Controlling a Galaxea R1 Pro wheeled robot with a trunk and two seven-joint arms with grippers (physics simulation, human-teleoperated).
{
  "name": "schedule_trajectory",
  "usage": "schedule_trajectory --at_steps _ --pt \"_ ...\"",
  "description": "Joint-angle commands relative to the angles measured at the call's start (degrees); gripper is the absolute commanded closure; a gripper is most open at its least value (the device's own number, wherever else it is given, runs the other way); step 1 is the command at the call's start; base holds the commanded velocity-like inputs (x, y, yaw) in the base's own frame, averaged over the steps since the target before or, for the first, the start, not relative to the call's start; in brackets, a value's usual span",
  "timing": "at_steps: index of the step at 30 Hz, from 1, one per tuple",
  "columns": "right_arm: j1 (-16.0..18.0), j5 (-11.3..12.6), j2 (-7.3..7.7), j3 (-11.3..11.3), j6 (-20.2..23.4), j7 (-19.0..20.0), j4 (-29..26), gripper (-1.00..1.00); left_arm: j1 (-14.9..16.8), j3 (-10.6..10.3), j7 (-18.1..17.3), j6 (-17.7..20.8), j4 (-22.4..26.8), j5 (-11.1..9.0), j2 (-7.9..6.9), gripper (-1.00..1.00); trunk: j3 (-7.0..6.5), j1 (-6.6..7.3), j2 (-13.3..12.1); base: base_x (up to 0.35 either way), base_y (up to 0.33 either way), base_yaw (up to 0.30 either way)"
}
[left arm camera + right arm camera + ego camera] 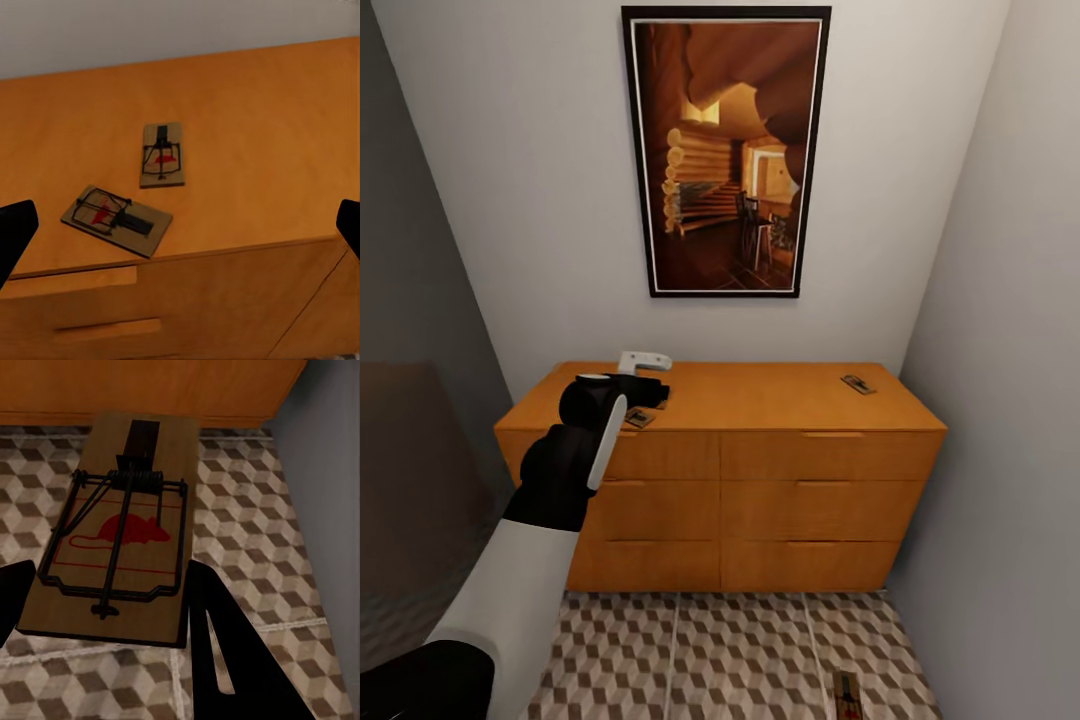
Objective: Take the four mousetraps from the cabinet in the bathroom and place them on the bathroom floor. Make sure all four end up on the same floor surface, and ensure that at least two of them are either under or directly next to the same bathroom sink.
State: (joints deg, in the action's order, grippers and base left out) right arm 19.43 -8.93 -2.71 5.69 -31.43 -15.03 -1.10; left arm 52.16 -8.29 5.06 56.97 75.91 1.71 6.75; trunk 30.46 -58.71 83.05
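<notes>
The orange-brown cabinet point(760, 480) stands against the back wall. In the left wrist view two mousetraps point(162, 154) point(116, 220) lie on its top point(262, 112) near the front edge. My left gripper point(645, 395) point(180, 229) hovers over them, open wide, with one trap point(640, 418) peeking out beneath it. Another mousetrap point(857, 384) lies at the top's right end. My right gripper point(112, 570) is shut on a mousetrap point(120, 532) point(847, 695), held low over the cube-patterned bathroom floor point(710, 650) point(247, 510) in front of the cabinet point(150, 382). The sink is out of view.
A large framed picture point(725, 150) hangs above the cabinet. Walls close in on both sides: a grey one on the right point(1010, 450) point(330, 472) and a darker one on the left point(410, 350). A tiled strip lies before the drawers.
</notes>
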Motion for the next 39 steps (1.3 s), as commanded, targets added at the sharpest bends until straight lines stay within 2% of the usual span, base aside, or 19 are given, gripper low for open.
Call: schedule_trajectory --at_steps 1,10,18,39 --pt "0.03 -0.39 -0.01 0.46 -0.19 0.00 0.04 1.00 0.05 -0.06 0.13 0.25 -0.02 0.14 0.01 -1.00 0.06 -0.02 0.03 0.184 -0.117 0.000" --pt "0.03 -0.39 -0.01 0.46 -0.21 0.00 0.04 1.00 0.05 -0.06 0.12 0.25 0.05 0.16 0.04 -1.00 0.06 -0.02 0.03 0.168 -0.030 0.000" --pt "0.05 -0.39 -0.08 0.46 -0.18 0.00 0.04 1.00 0.05 -0.03 0.12 0.25 -0.23 0.22 0.02 -1.00 0.13 -0.02 0.03 0.037 -0.002 0.000" --pt "0.03 -0.39 -0.10 0.46 -0.12 0.00 0.04 1.00 0.04 0.03 0.04 0.25 -1.81 0.22 0.02 -1.00 1.49 -0.02 0.03 0.016 0.000 0.000"
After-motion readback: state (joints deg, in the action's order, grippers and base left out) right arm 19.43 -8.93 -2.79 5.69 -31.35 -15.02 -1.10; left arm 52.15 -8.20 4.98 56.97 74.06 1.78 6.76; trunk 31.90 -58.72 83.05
